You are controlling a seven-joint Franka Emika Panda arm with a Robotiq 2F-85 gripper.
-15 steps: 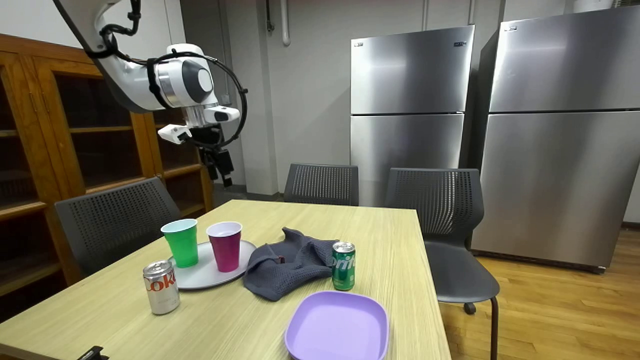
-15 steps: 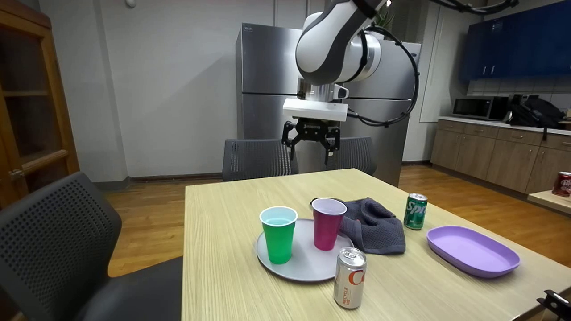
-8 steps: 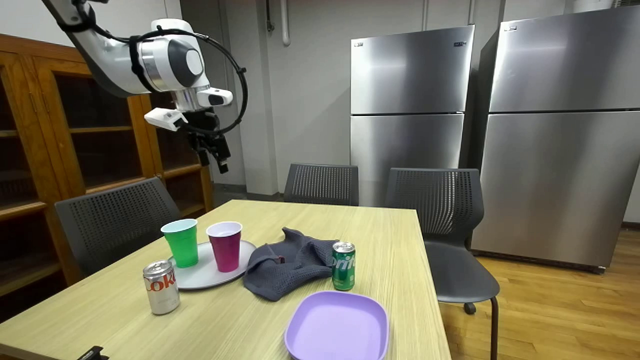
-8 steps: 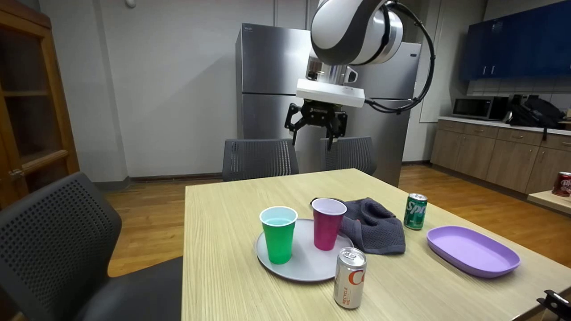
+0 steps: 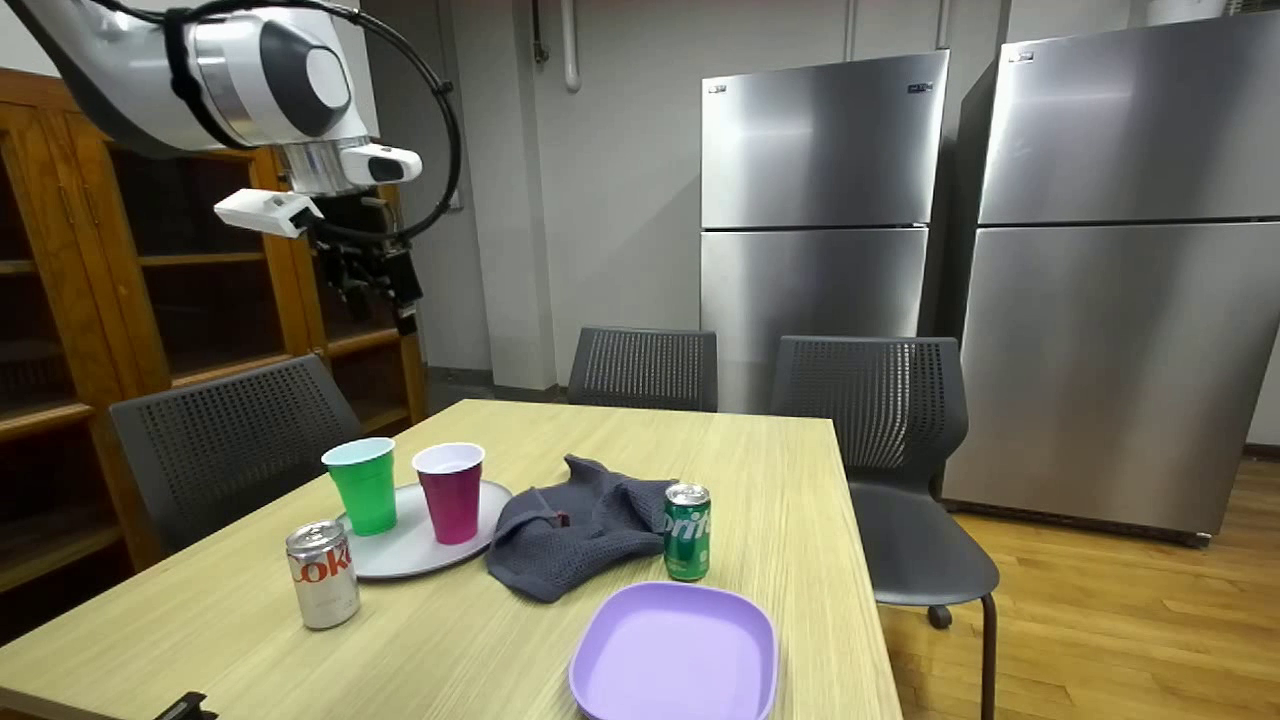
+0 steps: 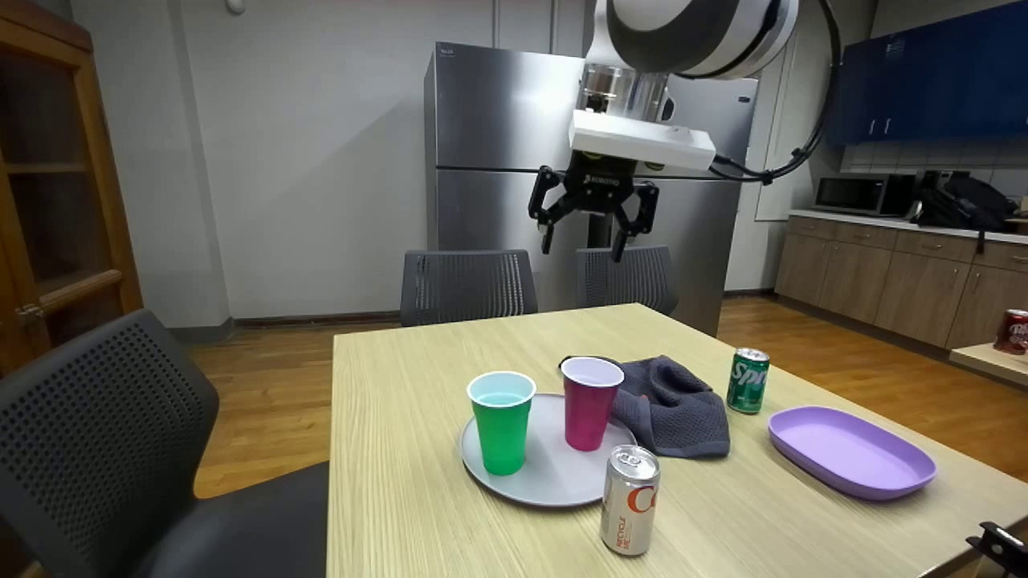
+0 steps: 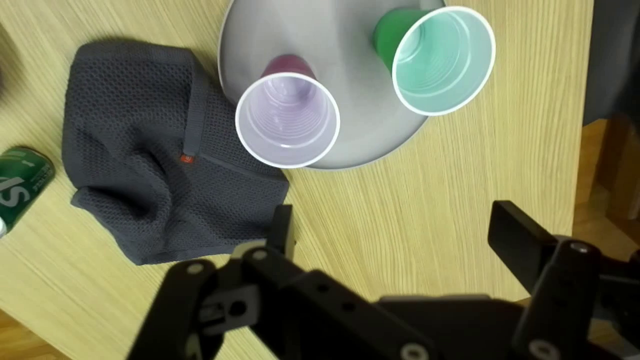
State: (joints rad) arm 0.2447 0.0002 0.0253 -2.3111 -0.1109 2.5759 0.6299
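Note:
My gripper [image 6: 582,247] hangs high above the table, jaws wide apart with nothing between them; the wrist view shows bare wood between its fingertips [image 7: 515,235]. Nearest below in that view are a magenta cup [image 7: 287,120] and a green cup [image 7: 442,62], both upright on a round grey plate [image 7: 350,120]. A crumpled dark grey cloth [image 7: 135,115] lies beside the plate. Past the cloth stands a green Sprite can [image 7: 22,182], cut off by the frame edge. In both exterior views a silver Coke can [image 6: 630,502] stands close to the plate.
A shallow purple tray [image 5: 675,650] sits on the wooden table [image 5: 760,500] near the Sprite can. Dark chairs [image 5: 240,440] stand around the table. A wooden cabinet [image 5: 190,260] and two steel refrigerators [image 5: 815,250] are behind. A black fixture [image 6: 1000,546] is at the table's edge.
Arm and gripper have risen and shifted sideways over the last second, with the jaws staying wide. Cups, cans, cloth, plate and tray have kept their places.

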